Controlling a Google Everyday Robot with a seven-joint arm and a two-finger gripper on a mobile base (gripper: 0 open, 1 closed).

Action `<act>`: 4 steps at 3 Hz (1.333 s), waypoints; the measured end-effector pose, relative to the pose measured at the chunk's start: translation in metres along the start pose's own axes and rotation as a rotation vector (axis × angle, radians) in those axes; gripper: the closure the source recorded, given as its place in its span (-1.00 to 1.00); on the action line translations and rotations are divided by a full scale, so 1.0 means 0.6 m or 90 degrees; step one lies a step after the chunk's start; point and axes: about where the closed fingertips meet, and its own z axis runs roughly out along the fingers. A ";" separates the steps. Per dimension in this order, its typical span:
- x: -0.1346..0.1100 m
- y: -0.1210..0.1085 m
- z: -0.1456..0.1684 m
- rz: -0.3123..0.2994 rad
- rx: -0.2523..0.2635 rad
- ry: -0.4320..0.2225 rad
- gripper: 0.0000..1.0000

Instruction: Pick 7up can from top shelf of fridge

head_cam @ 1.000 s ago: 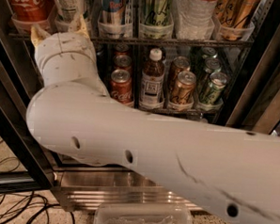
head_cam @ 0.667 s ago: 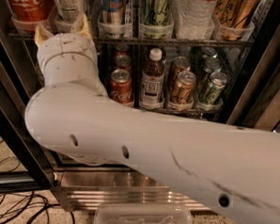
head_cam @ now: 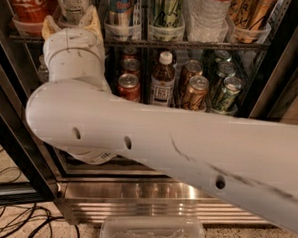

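Note:
The 7up can (head_cam: 72, 1), dull green-grey with a white nutrition panel, stands in a clear tray at the left of the top shelf (head_cam: 193, 44) of the fridge (head_cam: 159, 204). My gripper (head_cam: 69, 22) is right below and in front of the can. Its tan fingertips (head_cam: 92, 19) stand apart on either side of the can's lower part. I cannot tell whether they touch it. My thick white arm (head_cam: 188, 143) runs across the view from the right and hides the left of the lower shelf.
A red Coca-Cola can (head_cam: 26, 2) stands left of the 7up can, a Red Bull can (head_cam: 120, 4) right of it. More cans and bottles (head_cam: 162, 79) fill the lower shelf. A clear plastic container (head_cam: 153, 234) and cables (head_cam: 13, 219) lie on the floor.
My gripper and wrist have moved slightly to the right, closer to the 7up can. The cans have not moved.

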 end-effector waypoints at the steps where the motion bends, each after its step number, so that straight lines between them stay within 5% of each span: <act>1: -0.025 -0.015 0.068 0.018 0.033 -0.025 -0.24; 2: -0.024 -0.018 0.079 0.019 0.032 -0.024 -0.24; 4: -0.020 -0.020 0.088 0.021 0.027 -0.019 0.60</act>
